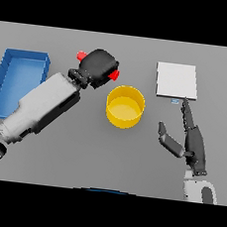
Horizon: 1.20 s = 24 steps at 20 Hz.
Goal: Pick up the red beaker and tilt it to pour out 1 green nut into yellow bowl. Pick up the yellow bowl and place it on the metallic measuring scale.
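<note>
My left hand (98, 67) is shut on the red beaker (114, 75), which shows only as red bits at the hand's upper left and at its right side, tilted toward the bowl. The yellow bowl (125, 106) stands just right of and below that hand, at the table's middle. I cannot make out a green nut inside it. The metallic measuring scale (176, 80) is a pale square plate at the upper right. My right hand (192, 142) rests open below the scale, fingers straight and pointing up at the scale's lower edge.
A blue tray (20, 77) lies at the left edge of the table, beside my left forearm.
</note>
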Available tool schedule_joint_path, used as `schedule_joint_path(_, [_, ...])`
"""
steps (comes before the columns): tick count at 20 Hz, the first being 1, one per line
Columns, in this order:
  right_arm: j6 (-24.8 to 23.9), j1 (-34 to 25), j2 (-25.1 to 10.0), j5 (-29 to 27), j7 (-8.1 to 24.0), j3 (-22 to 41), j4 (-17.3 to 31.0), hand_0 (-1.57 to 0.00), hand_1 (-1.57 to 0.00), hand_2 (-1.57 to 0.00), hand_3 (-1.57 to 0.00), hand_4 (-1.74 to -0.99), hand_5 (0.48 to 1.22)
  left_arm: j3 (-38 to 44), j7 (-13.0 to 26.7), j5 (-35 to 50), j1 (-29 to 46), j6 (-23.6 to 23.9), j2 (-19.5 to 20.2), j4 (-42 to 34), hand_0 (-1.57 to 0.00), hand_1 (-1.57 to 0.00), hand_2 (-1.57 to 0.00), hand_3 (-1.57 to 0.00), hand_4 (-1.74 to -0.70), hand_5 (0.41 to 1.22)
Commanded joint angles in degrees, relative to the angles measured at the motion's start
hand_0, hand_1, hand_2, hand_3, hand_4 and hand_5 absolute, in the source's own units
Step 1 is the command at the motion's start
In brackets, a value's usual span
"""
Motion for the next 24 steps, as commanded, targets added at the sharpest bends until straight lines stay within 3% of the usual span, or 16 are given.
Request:
schedule_joint_path(1, [-0.13,0.06,0.38,-0.09,-0.36,0.16,-0.30,0.00,0.00,0.00,0.00,-1.258,0.697,-1.99,-0.61,-1.39,-0.96,-1.48,0.18,0.79,-1.57,-1.57,-1.57,-1.57,-1.61,1.206])
schedule_joint_path(5, [-0.43,-0.42,0.75,-1.13,-0.20,-0.61,-0.16,0.00,0.00,0.00,0.00,-1.225,0.663,-7.83,-1.78,-4.20,-6.21,-7.64,-0.46,3.35,-1.57,-1.57,-1.57,-1.57,-1.68,1.215])
schedule_joint_path(12, [-1.50,-0.29,0.99,0.78,-0.79,-0.14,1.19,0.00,0.00,0.00,0.00,-1.191,0.649,-17.60,-3.07,-9.83,-13.60,-12.71,-1.84,7.58,-1.57,-1.57,-1.57,-1.57,-1.73,1.220])
schedule_joint_path(17, [-2.21,0.53,1.55,0.90,-0.41,-0.05,-0.01,0.00,0.00,0.00,0.00,-1.179,0.627,-24.56,-6.65,-13.84,-17.02,-10.77,-2.34,10.64,-1.57,-1.57,-1.57,-1.57,-1.74,1.221])
schedule_joint_path(24, [-2.65,-0.74,0.91,2.21,0.65,-0.01,0.19,0.00,0.00,0.00,0.00,-1.157,0.629,-33.86,-7.75,-19.34,-22.10,-9.65,-4.56,13.57,-1.57,-1.57,-1.57,-1.57,-1.73,1.221])
